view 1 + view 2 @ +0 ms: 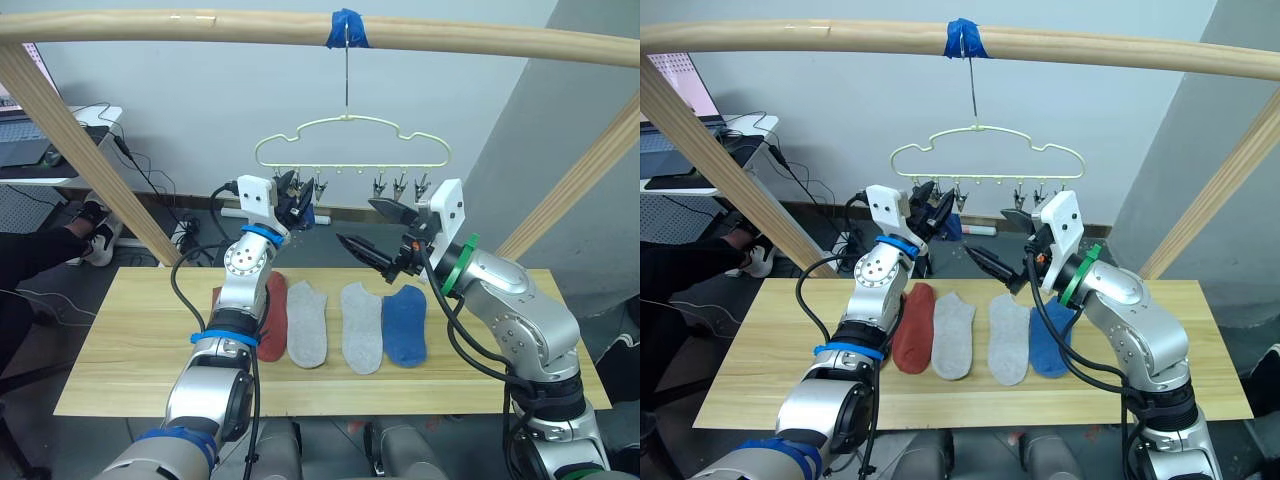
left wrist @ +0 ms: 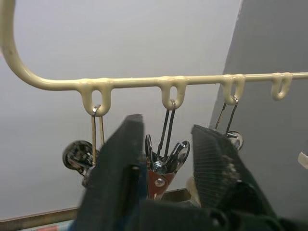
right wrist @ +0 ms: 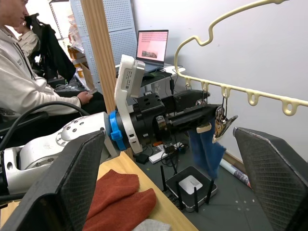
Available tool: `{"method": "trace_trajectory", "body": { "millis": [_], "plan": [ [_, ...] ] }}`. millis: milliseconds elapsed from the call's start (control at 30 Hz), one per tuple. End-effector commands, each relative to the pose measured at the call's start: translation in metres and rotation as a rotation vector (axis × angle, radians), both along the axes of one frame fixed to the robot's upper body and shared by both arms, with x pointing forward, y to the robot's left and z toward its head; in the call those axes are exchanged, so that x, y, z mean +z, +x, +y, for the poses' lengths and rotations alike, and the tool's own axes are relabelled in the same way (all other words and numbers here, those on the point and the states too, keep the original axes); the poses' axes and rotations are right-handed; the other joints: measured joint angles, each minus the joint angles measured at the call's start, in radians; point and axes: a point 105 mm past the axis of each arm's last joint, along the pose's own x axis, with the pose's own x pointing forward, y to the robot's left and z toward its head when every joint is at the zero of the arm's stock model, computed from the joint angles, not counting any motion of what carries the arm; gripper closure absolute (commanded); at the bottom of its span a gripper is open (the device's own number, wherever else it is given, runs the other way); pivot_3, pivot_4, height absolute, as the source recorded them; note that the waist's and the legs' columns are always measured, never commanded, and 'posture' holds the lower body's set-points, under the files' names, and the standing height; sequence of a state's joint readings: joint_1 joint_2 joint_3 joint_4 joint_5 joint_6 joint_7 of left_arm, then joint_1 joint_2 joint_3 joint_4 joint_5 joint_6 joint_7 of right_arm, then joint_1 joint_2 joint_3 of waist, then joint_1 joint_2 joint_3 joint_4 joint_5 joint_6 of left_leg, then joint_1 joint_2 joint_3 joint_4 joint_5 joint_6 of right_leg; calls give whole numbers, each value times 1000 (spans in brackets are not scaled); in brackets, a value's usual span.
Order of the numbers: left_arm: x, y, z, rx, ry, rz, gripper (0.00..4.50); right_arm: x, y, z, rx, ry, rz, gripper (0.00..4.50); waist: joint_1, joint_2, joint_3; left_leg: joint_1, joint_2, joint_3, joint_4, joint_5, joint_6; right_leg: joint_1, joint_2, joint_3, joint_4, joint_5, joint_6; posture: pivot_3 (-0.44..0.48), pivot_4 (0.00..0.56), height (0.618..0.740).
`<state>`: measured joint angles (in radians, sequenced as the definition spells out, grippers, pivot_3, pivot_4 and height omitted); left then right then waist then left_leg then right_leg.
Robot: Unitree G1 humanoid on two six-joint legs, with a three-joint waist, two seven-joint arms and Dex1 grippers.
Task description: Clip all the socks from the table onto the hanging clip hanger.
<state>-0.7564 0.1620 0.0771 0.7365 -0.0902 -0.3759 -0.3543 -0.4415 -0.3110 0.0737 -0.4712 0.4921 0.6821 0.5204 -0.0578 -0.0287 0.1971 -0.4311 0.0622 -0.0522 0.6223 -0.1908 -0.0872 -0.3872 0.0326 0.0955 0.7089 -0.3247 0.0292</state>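
The pale clip hanger (image 1: 350, 140) hangs by its hook from the wooden pole. My left gripper (image 1: 297, 208) is raised to its left-hand clips. Its fingers (image 2: 120, 163) press against both sides of one silver clip (image 2: 163, 163). A blue sock (image 3: 208, 147) hangs just below that clip and the fingers. My right gripper (image 1: 375, 232) stands open and empty beside it, under the hanger's middle. On the table (image 1: 120, 370) lie two rust-red socks (image 1: 272, 320), partly behind my left arm, two grey socks (image 1: 307, 325) (image 1: 361, 328) and a blue sock (image 1: 405, 325).
The thick wooden pole frame (image 1: 480, 38) spans overhead, with slanted legs at both sides of the table. A person (image 3: 19, 72) sits beyond the table's left end near a desk with a laptop (image 3: 151, 45). Cables and a black box (image 3: 190, 185) lie on the floor behind.
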Motion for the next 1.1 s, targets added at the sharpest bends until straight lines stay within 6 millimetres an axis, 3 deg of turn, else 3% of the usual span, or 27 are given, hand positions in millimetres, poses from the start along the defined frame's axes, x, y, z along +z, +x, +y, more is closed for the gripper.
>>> {"method": "trace_trajectory", "body": {
  "millis": [33, 167, 300, 367, 467, 667, 967, 1100],
  "plan": [
    [16, -4, -3, -18, -19, -64, 3756, 14, -8, 2, 17, 13, -71, 0, 0, 0, 0, 0, 0, 0, 1, 0, 0, 0, 0, 0, 1, 0, 0, -63, 178, 740],
    [16, -5, -2, -19, -22, -63, 4483, 14, -9, 3, 19, 18, -68, 0, 0, 0, 0, 0, 0, 0, 4, 0, 0, 0, 1, 0, 4, 0, 0, -60, 179, 740],
    [17, -6, 0, -17, -14, -61, 4483, 10, -8, 3, 18, 17, -50, 0, 0, 0, 0, 0, 0, 0, 5, 0, 0, 0, 1, 1, 5, 0, 1, -55, 178, 740],
    [14, -6, 4, -19, -6, -36, 4483, -4, -3, -4, -24, -14, -3, 0, 0, 0, 0, 0, 0, 0, 5, 0, 0, 0, 1, 1, 4, 0, 1, -48, 179, 740],
    [8, -11, 6, -103, -11, 77, 4483, -67, 20, -37, -216, -240, 161, 0, 0, 0, 0, 0, 0, 0, 4, 0, 0, 0, 1, 1, 4, 0, 1, -36, 179, 740],
    [11, -26, 19, -254, -22, 288, 4483, -145, 35, -71, -304, -458, 310, 0, -9, 0, 0, 2, 1, 0, 5, 0, 0, 0, 1, 1, 6, -1, 2, -33, 180, 740],
    [20, -49, 23, -423, -127, 515, 4483, -201, 59, -88, -371, -542, 406, 0, -25, 0, 0, 3, 1, 0, 5, 0, 0, 1, 2, 2, 6, -2, 4, -4, 187, 740],
    [23, -57, 27, -456, -206, 584, 4483, -221, 56, -93, -374, -572, 466, 0, -22, 1, 1, 3, 1, 0, 4, 0, 0, 1, 1, 1, 6, 0, 1, 8, 193, 740]
  ]
}}
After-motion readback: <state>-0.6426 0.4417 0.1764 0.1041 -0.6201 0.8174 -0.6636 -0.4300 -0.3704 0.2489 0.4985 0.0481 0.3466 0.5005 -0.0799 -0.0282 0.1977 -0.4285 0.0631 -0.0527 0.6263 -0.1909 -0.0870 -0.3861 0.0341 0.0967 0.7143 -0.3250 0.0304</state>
